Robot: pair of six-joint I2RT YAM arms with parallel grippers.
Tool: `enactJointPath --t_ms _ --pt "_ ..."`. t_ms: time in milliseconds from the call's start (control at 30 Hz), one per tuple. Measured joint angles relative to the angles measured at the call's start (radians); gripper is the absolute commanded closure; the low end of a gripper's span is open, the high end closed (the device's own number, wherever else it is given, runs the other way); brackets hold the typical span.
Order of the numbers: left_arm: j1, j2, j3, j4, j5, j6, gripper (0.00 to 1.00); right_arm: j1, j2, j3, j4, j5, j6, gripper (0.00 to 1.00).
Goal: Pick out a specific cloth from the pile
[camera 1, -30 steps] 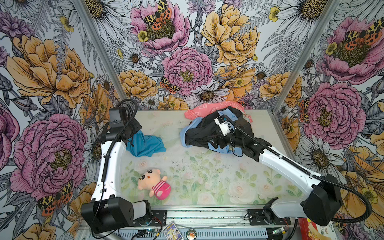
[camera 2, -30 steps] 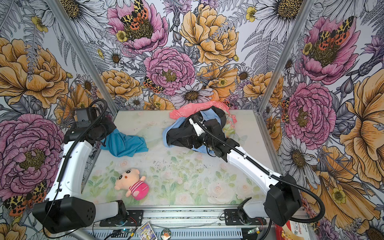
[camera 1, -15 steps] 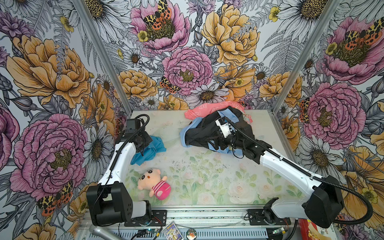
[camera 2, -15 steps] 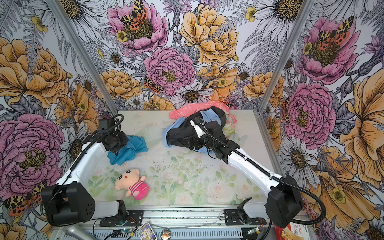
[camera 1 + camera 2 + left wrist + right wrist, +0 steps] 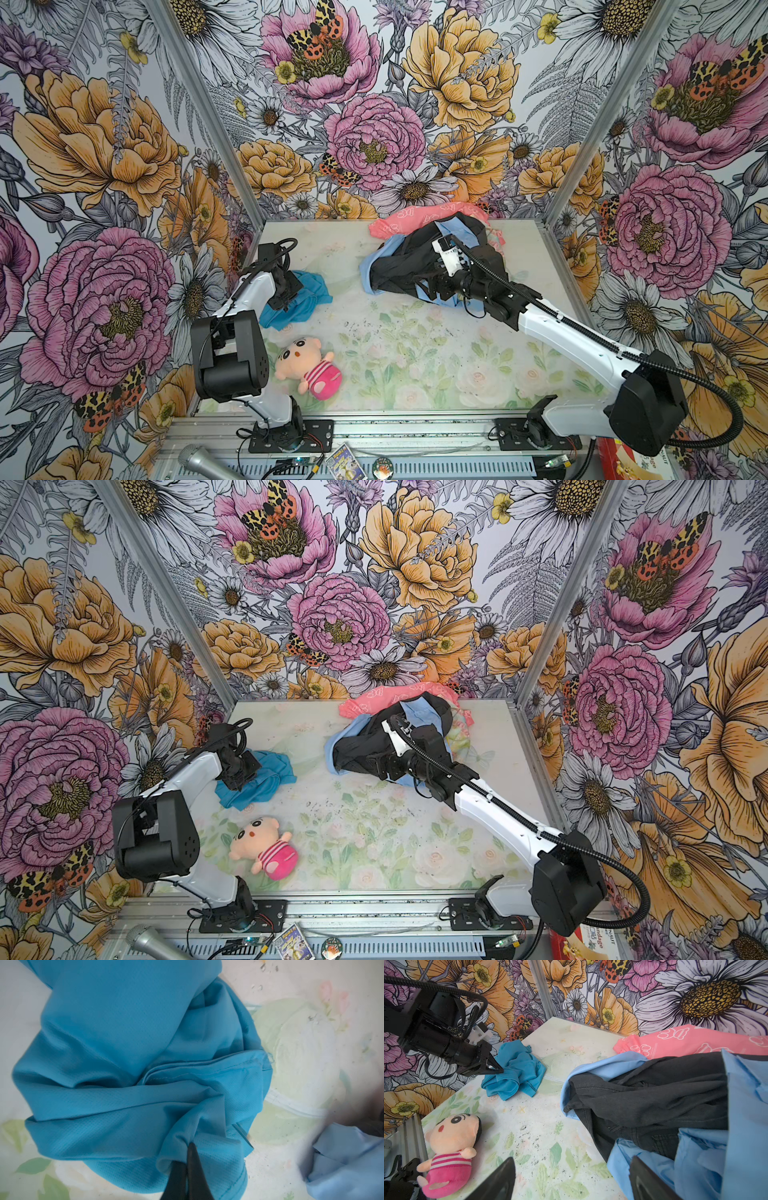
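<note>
Left fingers (image 5: 195, 1169) pinched shut on fold of cloth (image 5: 124, 1043); right fingers (image 5: 648, 1182) parted, clamping nothing, at pile (image 5: 654, 1088) edge

Cloth (image 5: 311, 300), 9 o'clock on the table (image 5: 415, 353): plain teal-blue, fine pinhole weave, matching stitching.

Pile (image 5: 390, 274), 1 o'clock:
- Black garment (image 5: 643, 1088), unpatterned.
- Pale sky-blue garment (image 5: 608, 1066), plain.
- Coral-pink garment (image 5: 685, 1041), white outline print.

Plush toy (image 5: 305, 365), 7 o'clock: peach face, black hair, pink body with white stripes.

Table: pale green-and-white floral print.

Walls (image 5: 374, 137): pink, orange and white flowers, black line-work.
</note>
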Motion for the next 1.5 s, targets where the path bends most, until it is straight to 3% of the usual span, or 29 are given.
enactJointPath --t_ms 600,700,800,1033,1133,1500 --pt "0.068 0.258 0.161 0.034 0.001 0.012 1.0 -0.083 0.042 0.017 0.007 0.0 0.003 0.13" --pt "0.068 0.284 0.201 0.037 0.002 0.021 0.89 -0.09 0.052 0.031 0.008 0.0 0.003 0.13" --pt "0.068 0.293 0.228 0.037 0.004 0.033 0.67 -0.096 0.056 0.04 0.007 0.002 0.002 0.12" --pt "0.067 0.27 0.247 0.044 0.007 0.071 0.32 -0.108 0.055 0.042 0.007 0.023 0.002 0.09" --pt "0.065 0.236 0.247 0.044 0.007 0.09 0.24 -0.113 0.055 0.042 0.007 0.041 -0.001 0.07" --pt "0.065 0.031 0.213 0.048 0.007 0.152 0.09 -0.116 0.053 0.042 0.007 0.085 -0.013 0.05"
